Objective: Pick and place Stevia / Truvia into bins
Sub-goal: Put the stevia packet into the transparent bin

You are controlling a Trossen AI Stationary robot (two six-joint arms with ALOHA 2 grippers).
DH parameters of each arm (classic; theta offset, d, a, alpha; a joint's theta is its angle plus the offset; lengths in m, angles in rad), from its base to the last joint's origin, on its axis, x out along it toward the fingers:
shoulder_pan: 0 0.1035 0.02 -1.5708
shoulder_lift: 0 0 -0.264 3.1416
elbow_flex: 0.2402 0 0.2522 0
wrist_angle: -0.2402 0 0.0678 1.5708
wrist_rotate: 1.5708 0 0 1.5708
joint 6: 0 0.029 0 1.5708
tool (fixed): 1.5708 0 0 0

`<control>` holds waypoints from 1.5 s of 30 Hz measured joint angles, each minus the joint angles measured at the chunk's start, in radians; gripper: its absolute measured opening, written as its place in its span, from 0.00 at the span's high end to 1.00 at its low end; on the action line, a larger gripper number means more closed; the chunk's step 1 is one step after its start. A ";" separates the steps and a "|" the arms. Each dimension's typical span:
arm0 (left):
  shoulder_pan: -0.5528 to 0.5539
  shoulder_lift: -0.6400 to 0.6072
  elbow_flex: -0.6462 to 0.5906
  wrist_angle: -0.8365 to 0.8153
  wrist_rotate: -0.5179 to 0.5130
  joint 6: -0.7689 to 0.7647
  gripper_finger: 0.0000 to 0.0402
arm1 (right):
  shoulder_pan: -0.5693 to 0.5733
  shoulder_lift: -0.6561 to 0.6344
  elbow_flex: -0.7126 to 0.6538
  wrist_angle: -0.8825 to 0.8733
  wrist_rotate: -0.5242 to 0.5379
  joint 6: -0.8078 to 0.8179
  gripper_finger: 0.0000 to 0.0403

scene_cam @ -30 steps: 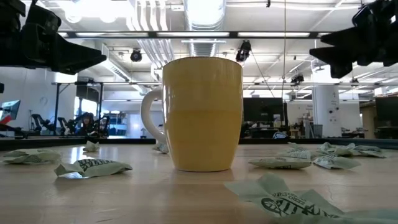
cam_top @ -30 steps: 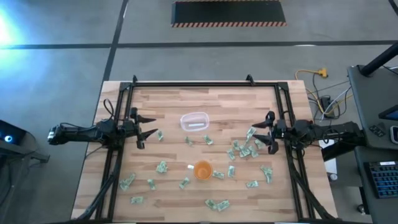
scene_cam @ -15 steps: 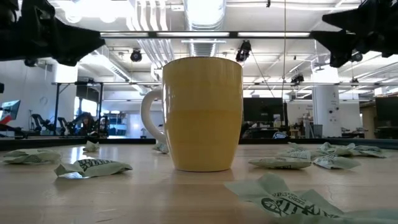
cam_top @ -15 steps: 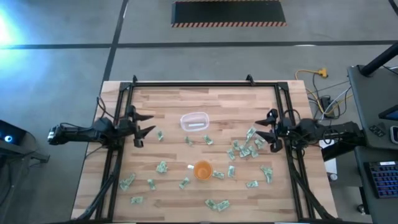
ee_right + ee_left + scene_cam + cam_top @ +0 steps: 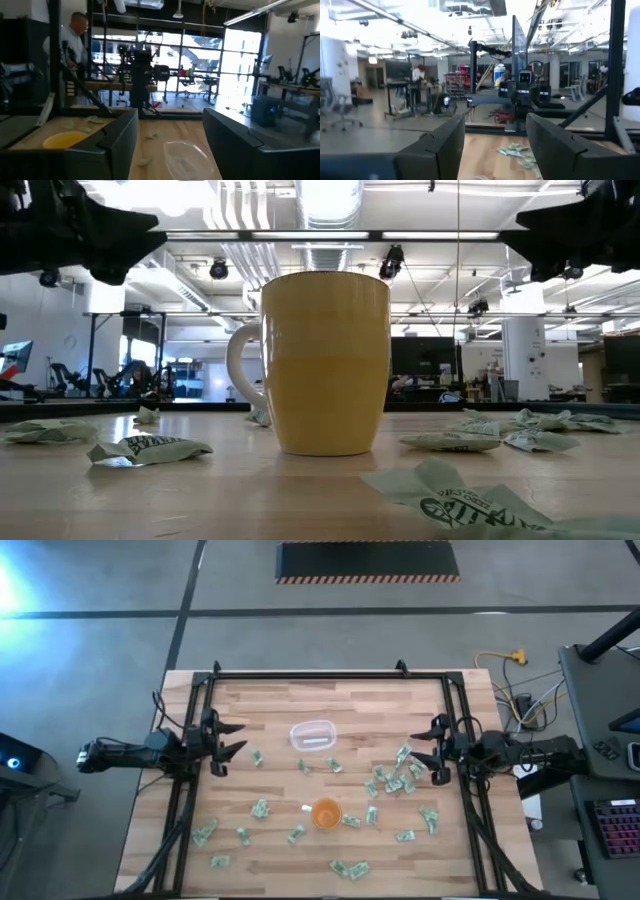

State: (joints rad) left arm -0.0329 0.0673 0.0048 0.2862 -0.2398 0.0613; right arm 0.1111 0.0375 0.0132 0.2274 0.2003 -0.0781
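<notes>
Sachets scattered, tub near desk centre, both pincers half open and empty.

The sachets (image 5: pixel 392 780) lie flat across the desk (image 5: pixel 280 700), thickest in a cluster just inboard of my right pincer (image 5: pixel 432 751); a lone one (image 5: pixel 256 757) lies near my left pincer (image 5: pixel 222 744). The tub (image 5: pixel 313 735) sits between both arms, toward the far edge, long axis across the desk; a white strip shows inside. The cup (image 5: pixel 326 812) stands nearer the front. Both pincers hover above the desk edges, jaws half open, holding nothing. I judge the right arm nearer the cluster. Sachet axes vary piece to piece; wrist alignment must be set per pick.
</notes>
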 joint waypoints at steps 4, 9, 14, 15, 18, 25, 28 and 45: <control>0.000 0.052 0.000 -0.113 -0.005 -0.084 0.51 | 0.000 0.007 0.000 -0.011 0.107 0.027 0.47; 0.000 0.200 0.014 -0.185 -0.031 -0.211 0.51 | -0.001 0.013 0.031 -0.014 0.142 -0.014 0.47; 0.000 0.395 0.114 -0.183 -0.073 -0.207 0.51 | -0.001 0.032 0.065 -0.055 0.143 -0.029 0.47; 0.000 0.440 0.143 -0.189 -0.082 -0.199 0.51 | -0.001 0.037 0.073 -0.082 0.143 -0.019 0.47; 0.000 0.590 0.242 -0.279 -0.113 -0.179 0.51 | -0.001 0.058 0.088 -0.148 0.143 -0.004 0.47; 0.000 0.864 0.517 -0.786 -0.158 -0.321 0.51 | 0.000 0.112 0.095 -0.157 0.143 0.000 0.47; 0.000 0.959 0.590 -0.953 -0.158 -0.398 0.51 | 0.000 0.132 0.095 -0.156 0.143 0.000 0.47; 0.074 1.100 0.576 -0.936 -0.109 -0.447 0.51 | 0.000 0.168 0.095 -0.132 0.139 0.026 0.47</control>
State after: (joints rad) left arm 0.0413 1.1673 0.5804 -0.6500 -0.3485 -0.3857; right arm 0.1112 0.2050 0.1078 0.0956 0.3397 -0.0522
